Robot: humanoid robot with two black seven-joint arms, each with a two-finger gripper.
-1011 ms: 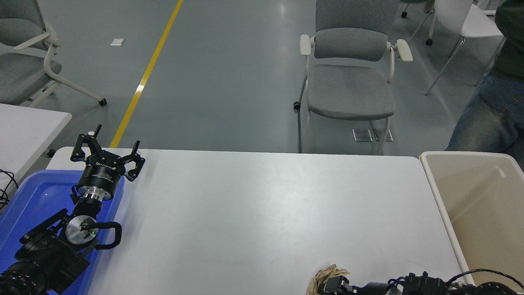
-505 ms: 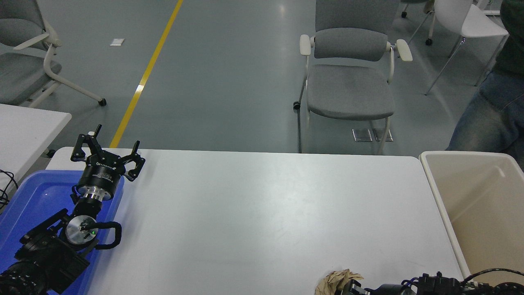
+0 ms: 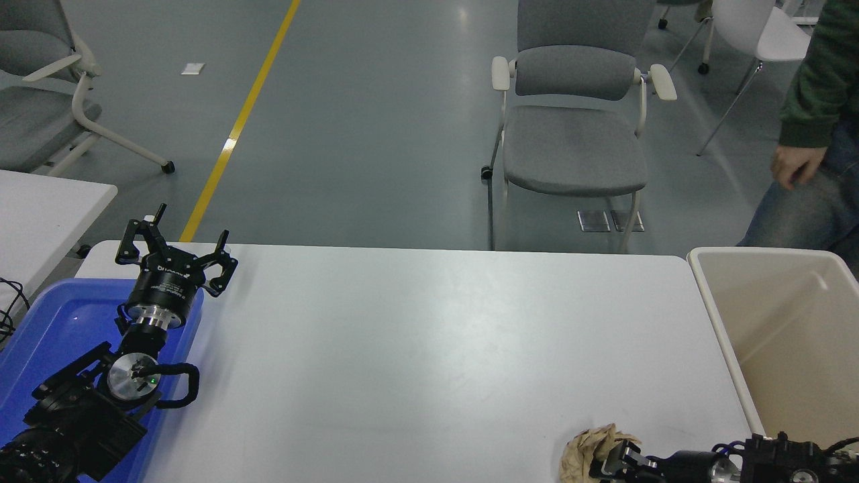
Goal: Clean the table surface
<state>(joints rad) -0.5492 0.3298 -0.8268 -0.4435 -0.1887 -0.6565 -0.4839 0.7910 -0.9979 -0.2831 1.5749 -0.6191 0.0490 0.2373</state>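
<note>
Jaws of the right gripper (image 3: 614,463) pinch a crumpled brown paper wad (image 3: 590,451) low on the white worktop (image 3: 429,349), just left of the beige bin (image 3: 792,335). Left gripper (image 3: 176,253) sits parked, jaws spread wide, far from the bin over a blue tray (image 3: 47,335).

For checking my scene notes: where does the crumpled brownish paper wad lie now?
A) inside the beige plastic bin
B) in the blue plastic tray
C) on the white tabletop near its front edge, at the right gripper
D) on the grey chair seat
C: the crumpled brownish paper wad lies on the white tabletop near its front edge, at the right gripper, outside the beige plastic bin.
</note>
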